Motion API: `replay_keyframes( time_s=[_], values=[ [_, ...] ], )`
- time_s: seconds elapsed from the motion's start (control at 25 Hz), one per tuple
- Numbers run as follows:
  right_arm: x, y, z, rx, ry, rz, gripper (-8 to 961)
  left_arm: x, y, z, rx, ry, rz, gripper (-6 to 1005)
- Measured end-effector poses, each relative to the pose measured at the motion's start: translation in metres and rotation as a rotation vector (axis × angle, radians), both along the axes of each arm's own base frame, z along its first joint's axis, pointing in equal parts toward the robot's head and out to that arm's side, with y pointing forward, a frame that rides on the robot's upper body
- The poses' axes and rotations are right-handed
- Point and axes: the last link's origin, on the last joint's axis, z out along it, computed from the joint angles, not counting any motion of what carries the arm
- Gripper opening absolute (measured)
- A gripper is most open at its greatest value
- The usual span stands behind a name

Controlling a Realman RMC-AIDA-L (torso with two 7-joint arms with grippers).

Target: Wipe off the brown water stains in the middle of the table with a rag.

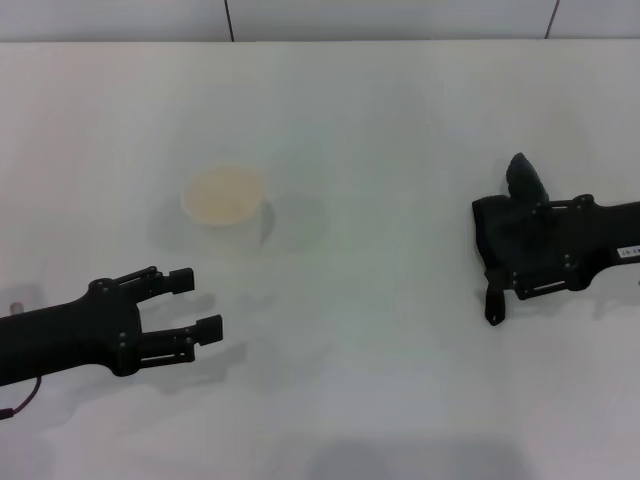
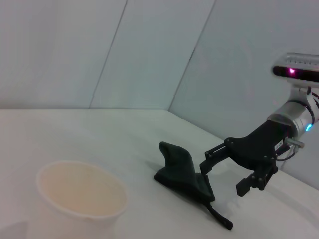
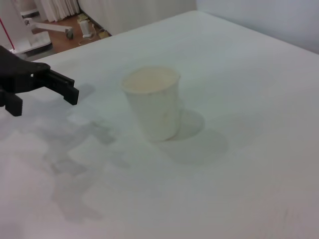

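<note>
Right hand (image 1: 515, 262) at the dark rag (image 1: 505, 225), no brown stain visible.
Its fingers looked spread around the rag; left hand (image 1: 195, 303) spread, idle near the cup (image 1: 223, 196) on the surface (image 1: 400, 110).

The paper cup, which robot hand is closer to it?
The left. The left gripper sits just in front of the paper cup, jaws open. The right gripper is far across the table by the dark rag.

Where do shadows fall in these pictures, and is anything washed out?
Head view: the cup casts a soft shadow toward the right gripper, and the white table looks pale. Right wrist view: the cup's shadow is darker, with faint grey patches near the left gripper.
</note>
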Motion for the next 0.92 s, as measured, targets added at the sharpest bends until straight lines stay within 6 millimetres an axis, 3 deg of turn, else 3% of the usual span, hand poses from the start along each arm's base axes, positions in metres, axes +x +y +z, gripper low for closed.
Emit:
replay_keyframes(
  time_s=[0.92],
  values=[
    [0.0057, -0.0095, 0.0037, -0.004, 0.024, -0.01, 869, -0.0016, -0.0023, 0.0004, -0.012, -0.003, 0.014, 892]
  ],
)
